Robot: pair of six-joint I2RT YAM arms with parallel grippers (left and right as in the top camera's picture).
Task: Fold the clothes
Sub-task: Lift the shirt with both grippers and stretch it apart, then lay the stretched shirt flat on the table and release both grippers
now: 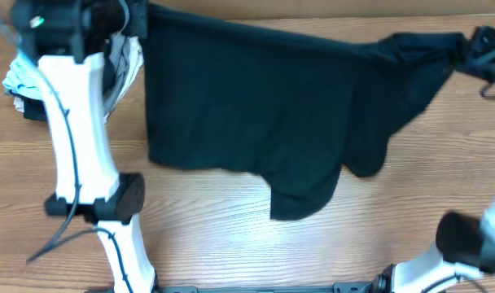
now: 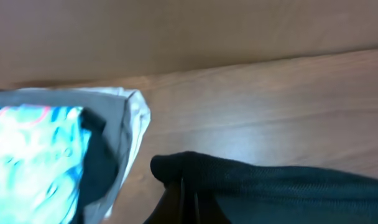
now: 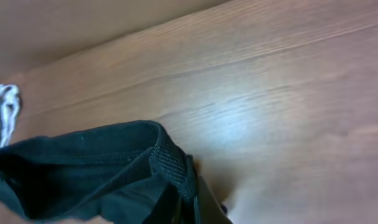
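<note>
Clamping its top corners, left end effector (image 1: 132, 18) and right end effector (image 1: 469, 45) hold the soft, limp black garment (image 1: 256, 106).

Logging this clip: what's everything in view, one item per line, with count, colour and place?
black garment: one, black, spread over the far middle of the table and pulled out between the two grippers
light-blue printed T-shirt: one, light blue with a print, in the pile at the far left
white and grey garment: one, white and grey, around the T-shirt in that pile
table: one, brown wood grain, under everything
left arm: one, white with black joints, left side
right arm: one, white and black, near right corner
left gripper: one, black, pinching the garment's far-left corner
right gripper: one, black, pinching its far-right end
</note>
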